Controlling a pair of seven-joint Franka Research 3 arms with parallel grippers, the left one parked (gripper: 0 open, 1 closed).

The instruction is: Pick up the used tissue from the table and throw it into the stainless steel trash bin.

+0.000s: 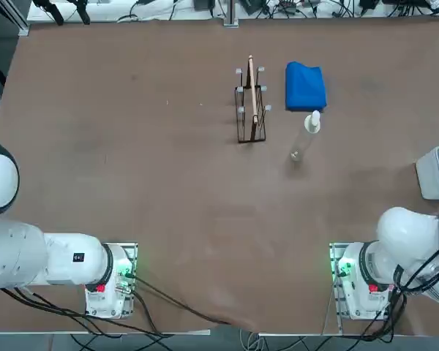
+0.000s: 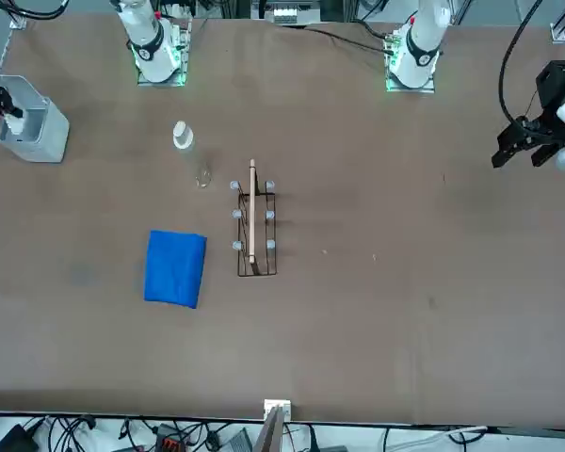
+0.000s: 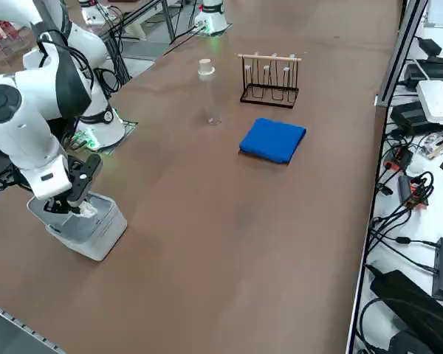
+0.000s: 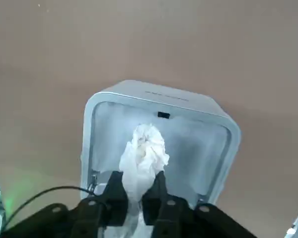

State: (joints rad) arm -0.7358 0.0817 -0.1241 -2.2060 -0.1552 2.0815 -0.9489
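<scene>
The right claw (image 4: 137,204) hangs directly over the open top of the stainless steel trash bin (image 4: 216,124), its two fingers (image 4: 115,198) pinched closed on the used tissue (image 4: 143,156), a crumpled white wad that juts out beyond the fingertips and sits above the bin's pale interior. From the right side, the claw (image 3: 72,207) is right at the bin's rim, with the bin (image 3: 96,230) standing on the brown table (image 3: 229,221) near the robot's own right edge. The front view shows the same bin (image 2: 40,132) at the table's edge with the claw (image 2: 9,108) over its mouth; from overhead only part of the bin (image 1: 433,174) shows at the edge of the view. Well apart from it, further out on the table, a folded blue cloth (image 1: 305,86) lies beside a dark wire rack (image 1: 250,110), and a slim white-topped bottle (image 1: 312,123) stands just near the cloth.
</scene>
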